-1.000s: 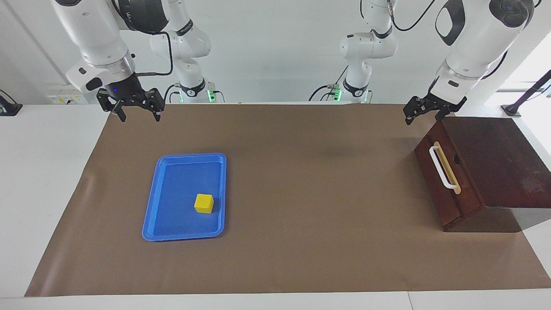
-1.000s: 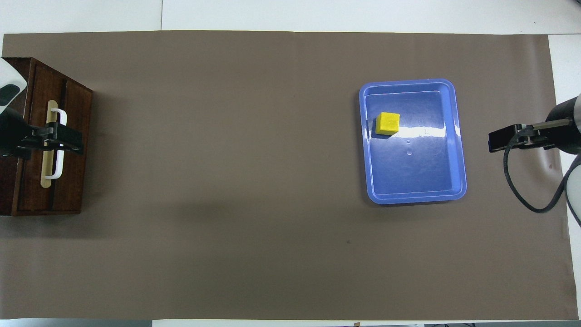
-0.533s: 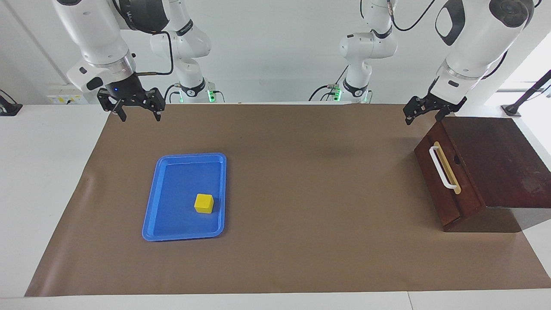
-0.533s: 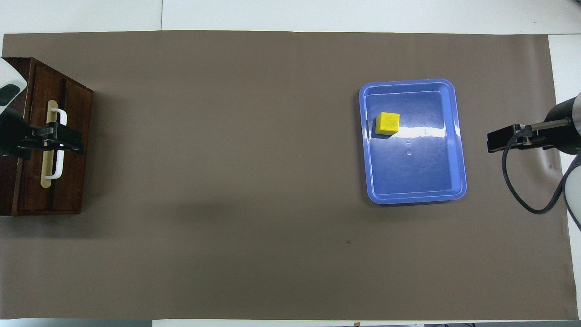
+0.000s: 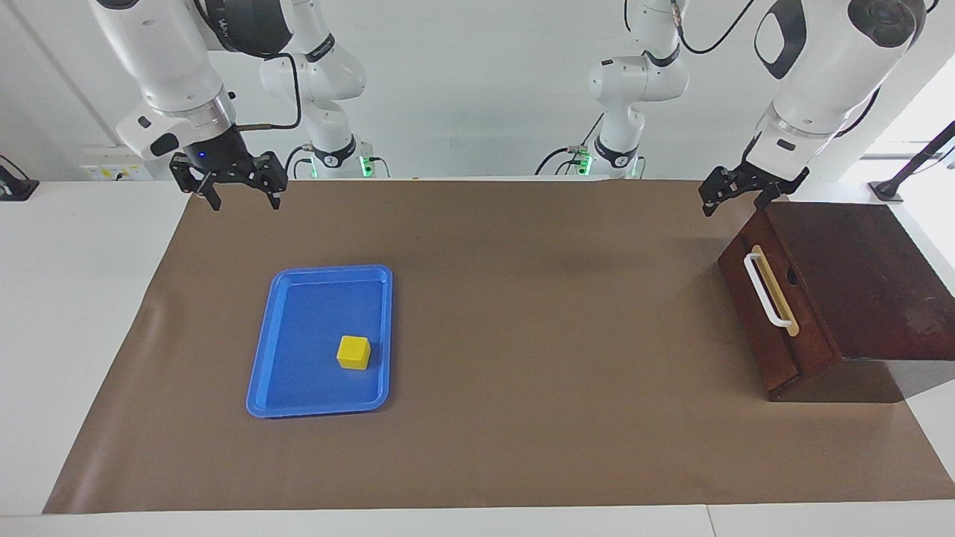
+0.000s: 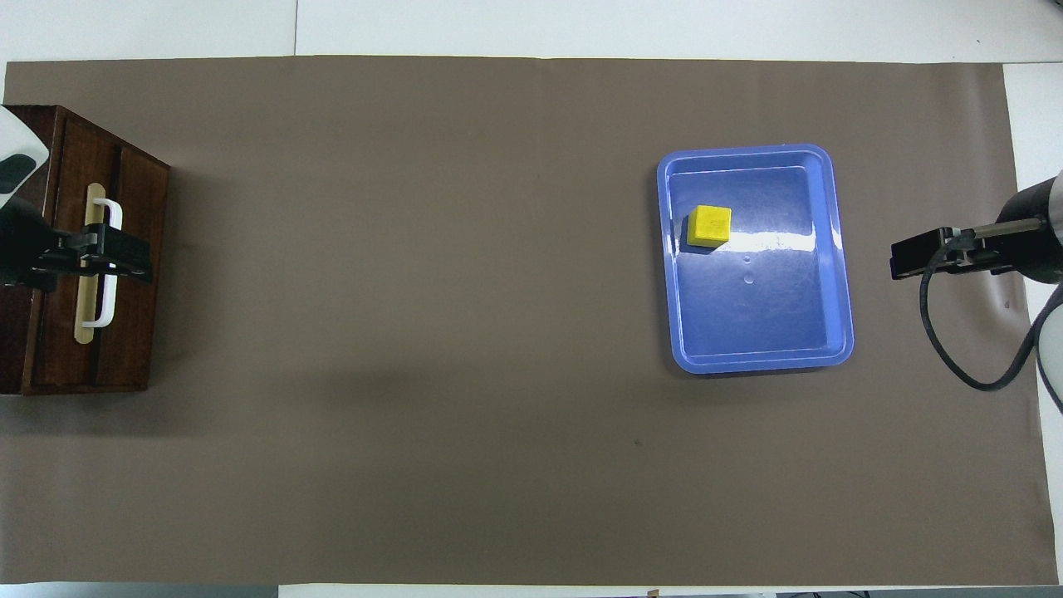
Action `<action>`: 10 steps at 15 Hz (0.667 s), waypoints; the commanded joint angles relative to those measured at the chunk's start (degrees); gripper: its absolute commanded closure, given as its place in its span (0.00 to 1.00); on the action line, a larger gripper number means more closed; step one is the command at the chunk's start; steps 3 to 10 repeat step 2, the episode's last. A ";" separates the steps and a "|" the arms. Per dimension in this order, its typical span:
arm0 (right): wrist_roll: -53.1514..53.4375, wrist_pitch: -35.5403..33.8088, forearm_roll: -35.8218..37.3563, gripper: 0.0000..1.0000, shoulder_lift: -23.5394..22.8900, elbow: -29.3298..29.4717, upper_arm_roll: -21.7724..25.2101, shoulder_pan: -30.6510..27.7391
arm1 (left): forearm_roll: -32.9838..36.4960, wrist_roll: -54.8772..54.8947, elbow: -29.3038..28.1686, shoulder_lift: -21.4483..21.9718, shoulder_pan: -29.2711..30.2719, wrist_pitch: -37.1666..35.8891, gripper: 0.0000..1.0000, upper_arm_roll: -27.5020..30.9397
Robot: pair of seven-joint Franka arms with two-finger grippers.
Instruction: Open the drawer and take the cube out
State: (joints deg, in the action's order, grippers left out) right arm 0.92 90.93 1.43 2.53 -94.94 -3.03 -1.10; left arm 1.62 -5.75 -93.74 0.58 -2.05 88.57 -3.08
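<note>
The dark wooden drawer [image 5: 772,339] [image 6: 133,332] is pushed in flush with its box at the left arm's end of the table. Its white bar handle [image 5: 767,291] [image 6: 106,309] is free. My left gripper [image 5: 735,200] [image 6: 112,257] hangs open in the air above the drawer's front, touching nothing. The yellow cube [image 5: 354,352] [image 6: 709,225] sits in the blue tray [image 5: 257,373] [image 6: 840,274] toward the right arm's end. My right gripper [image 5: 245,198] [image 6: 901,257] is open and empty, raised over the mat's edge beside the tray.
A brown mat [image 5: 537,335] [image 6: 415,332] covers most of the white table. The dark box [image 5: 858,276] holds the drawer. Two more robot arms stand idle past the table's edge at the robots' end.
My right gripper has stayed in place. The left gripper, the drawer and the cube have not moved.
</note>
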 commanded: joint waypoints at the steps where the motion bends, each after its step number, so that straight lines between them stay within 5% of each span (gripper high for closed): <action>1: -1.27 0.04 -1.25 0.00 0.99 -1.04 -0.49 -1.09 | -0.74 0.12 -0.39 0.65 0.47 -0.42 0.00 -0.26; 10: -1.27 0.04 -1.25 0.00 1.07 -1.12 -0.49 -1.09 | -0.74 0.12 -0.39 0.65 0.47 -0.42 0.00 -0.26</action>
